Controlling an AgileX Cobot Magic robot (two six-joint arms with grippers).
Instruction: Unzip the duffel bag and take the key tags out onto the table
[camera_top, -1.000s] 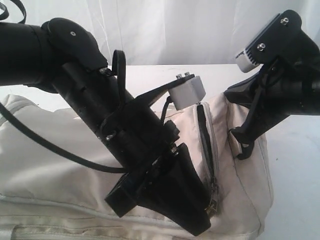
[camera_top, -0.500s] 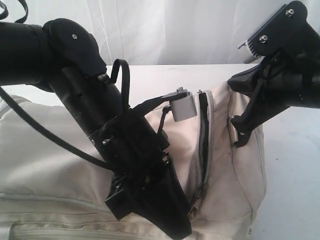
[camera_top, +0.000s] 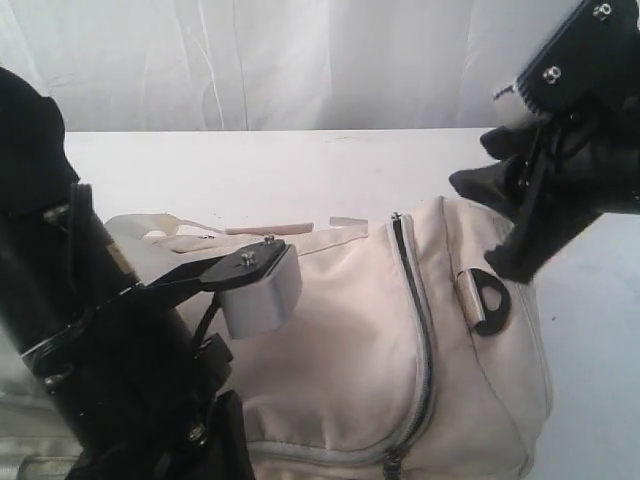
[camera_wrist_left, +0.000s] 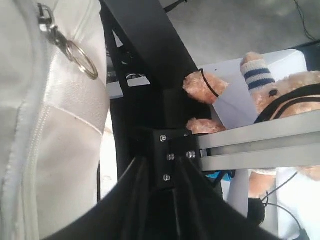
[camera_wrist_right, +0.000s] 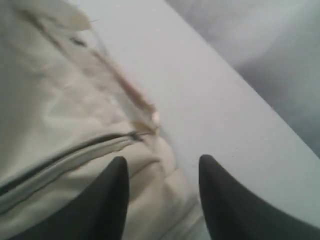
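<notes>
The cream-white duffel bag (camera_top: 350, 340) lies on the white table (camera_top: 300, 170). Its grey zipper track (camera_top: 420, 330) curves down to the pull (camera_top: 390, 462), and the black D-ring (camera_top: 488, 300) hangs at its end. In the left wrist view the zipper pull with its metal ring (camera_wrist_left: 75, 55) sits apart from my left gripper (camera_wrist_left: 156, 172), whose dark fingers stand a little apart with nothing visible between them. My right gripper (camera_wrist_right: 162, 170) hangs open just above the bag's end fabric (camera_wrist_right: 60, 115), also seen in the exterior view (camera_top: 490, 228). The key tags are hidden.
My left arm and its grey wrist camera (camera_top: 260, 290) fill the lower left, in front of the bag. Pale webbing straps (camera_top: 270, 230) lie on the table behind the bag. Beyond the table edge, a black frame (camera_wrist_left: 145, 45) and a teddy bear (camera_wrist_left: 280, 85) show.
My left arm has swung left and down, away from the zipper's end. The bag has sunk back and its zipper gap has narrowed. The right gripper has lifted slightly off the bag's end.
</notes>
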